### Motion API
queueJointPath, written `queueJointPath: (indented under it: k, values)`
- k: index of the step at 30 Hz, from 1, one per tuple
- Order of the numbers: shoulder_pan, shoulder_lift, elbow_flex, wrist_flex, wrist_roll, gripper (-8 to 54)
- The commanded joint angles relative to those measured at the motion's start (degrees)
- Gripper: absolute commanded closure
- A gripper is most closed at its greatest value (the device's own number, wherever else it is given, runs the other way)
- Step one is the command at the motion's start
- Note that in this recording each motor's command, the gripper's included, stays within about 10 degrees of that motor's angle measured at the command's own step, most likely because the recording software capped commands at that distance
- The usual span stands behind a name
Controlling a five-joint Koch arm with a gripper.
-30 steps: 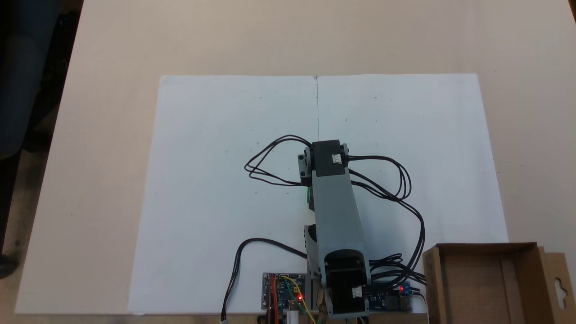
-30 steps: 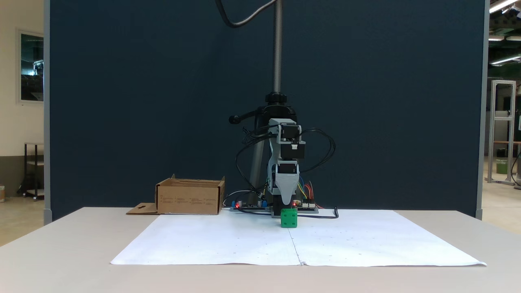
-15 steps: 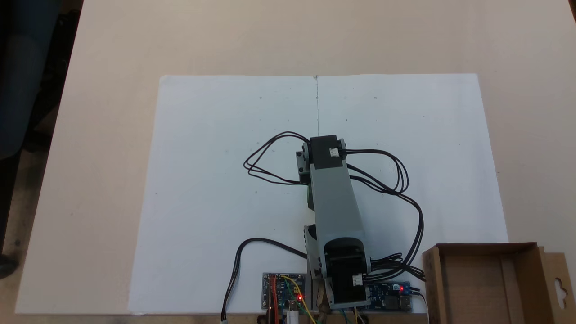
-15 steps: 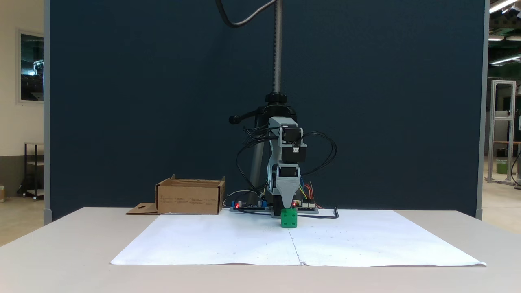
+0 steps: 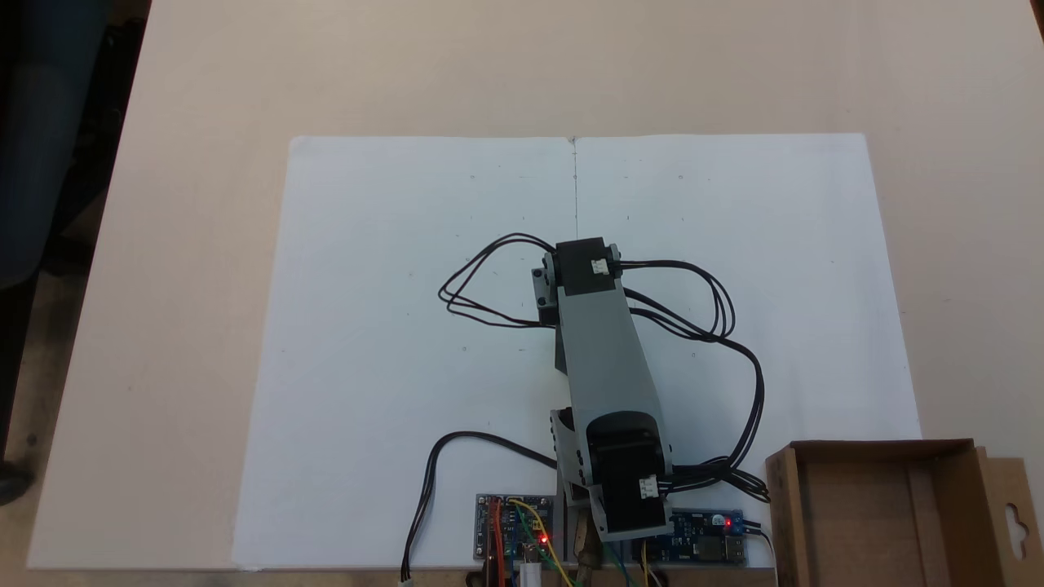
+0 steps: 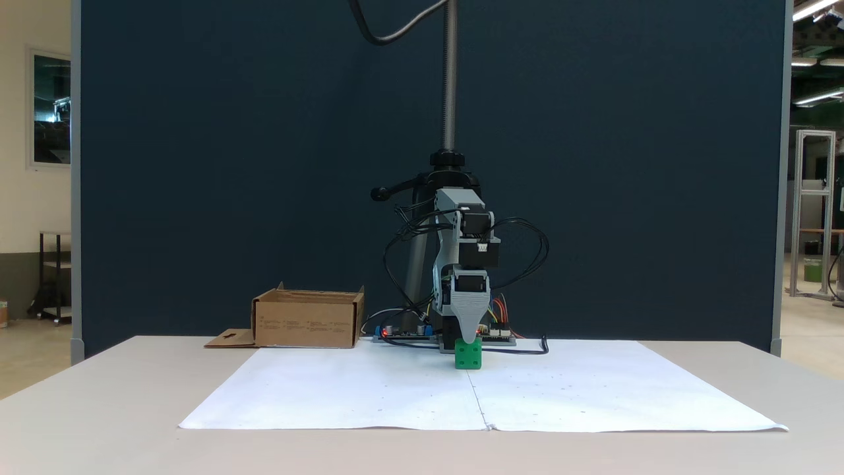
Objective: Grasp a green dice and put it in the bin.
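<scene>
Lab or workshop hall, robot test bench.
Plain beige table [image 6: 99, 396] with white paper sheets [image 5: 391, 326] taped as a work mat, bare circuit boards with red LEDs [image 5: 514, 538] and loose black cables [image 5: 734, 326] at the arm base, a dark blue partition panel [image 6: 231, 165] behind, a metal camera pole [image 6: 450, 79]; aluminium frame rack [image 6: 814, 211] and ceiling strip lights [image 6: 814, 8] far right.

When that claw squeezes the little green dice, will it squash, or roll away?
Probably neither. The green dice looks like a hard moulded cube, so it should stay stiff. It sits flat on the white paper, so it would likelier slide than roll. Its rounded edges might let it slip.
</scene>
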Motion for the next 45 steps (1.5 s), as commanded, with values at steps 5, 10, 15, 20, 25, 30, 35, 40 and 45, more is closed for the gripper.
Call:
queueJointPath:
  k: [5,10,15,20,25,30,35,40,45]
  values:
    - [-0.18,0.53,0.18,-1.49,3.96,-0.9]
    - [-0.18,0.00,1.32,-1.41,5.10,-0.8]
    - [-0.18,-0.09,3.08,-1.23,5.80,-0.8]
    - [0.09,-1.67,3.43,-2.20,6.06,-0.7]
    - [0.26,-3.78,3.43,-4.39,6.15,0.0]
    - [0.53,-5.54,3.43,-6.94,6.15,0.4]
    - [0.79,-6.94,3.43,-8.44,6.15,0.4]
    - [0.97,-7.38,4.22,-9.76,6.15,0.4]
    - [2.11,-7.38,4.92,-12.83,6.06,1.1]
